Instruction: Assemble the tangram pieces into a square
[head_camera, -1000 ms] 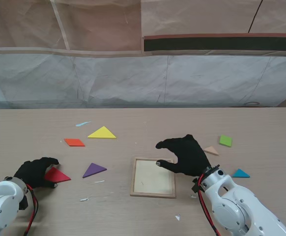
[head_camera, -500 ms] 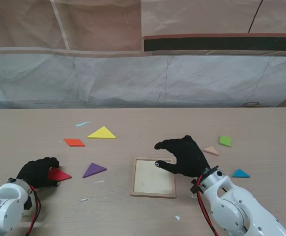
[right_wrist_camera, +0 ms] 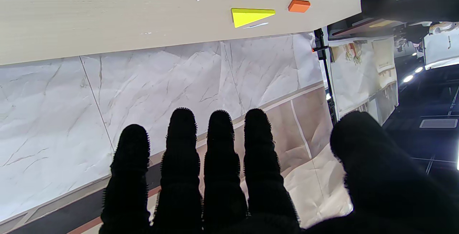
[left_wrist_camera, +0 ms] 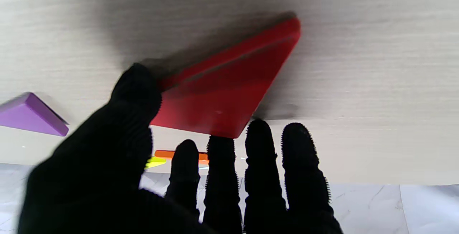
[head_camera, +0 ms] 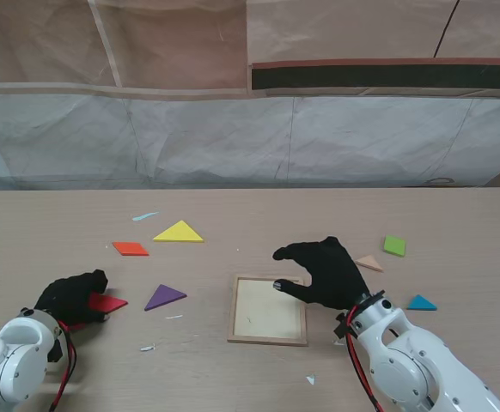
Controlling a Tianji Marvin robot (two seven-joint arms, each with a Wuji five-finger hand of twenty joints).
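A red triangle (head_camera: 109, 302) (left_wrist_camera: 229, 90) lies at the near left of the table, one edge tipped up off the surface. My left hand (head_camera: 71, 296) (left_wrist_camera: 143, 176) is closing on it, thumb on one edge and fingertips at the opposite corner. The square wooden frame (head_camera: 233, 309) sits near the middle with nothing inside. Over its far right corner my right hand (head_camera: 323, 270) (right_wrist_camera: 215, 184) is open, fingers spread, holding nothing. Loose pieces: purple triangle (head_camera: 164, 297) (left_wrist_camera: 28, 115), yellow triangle (head_camera: 179, 233) (right_wrist_camera: 251, 15), orange parallelogram (head_camera: 130, 249) (right_wrist_camera: 299, 5), green square (head_camera: 394, 246), tan triangle (head_camera: 370, 263), blue triangle (head_camera: 421, 303).
A pale blue scrap (head_camera: 144, 215) lies beyond the yellow triangle. Small white flecks (head_camera: 147, 348) dot the table near the frame. A crinkled paper backdrop (head_camera: 233, 137) rises behind the table's far edge.
My left hand has closed further over the red triangle and shifted slightly to the right, covering more of it. The right hand has barely moved.
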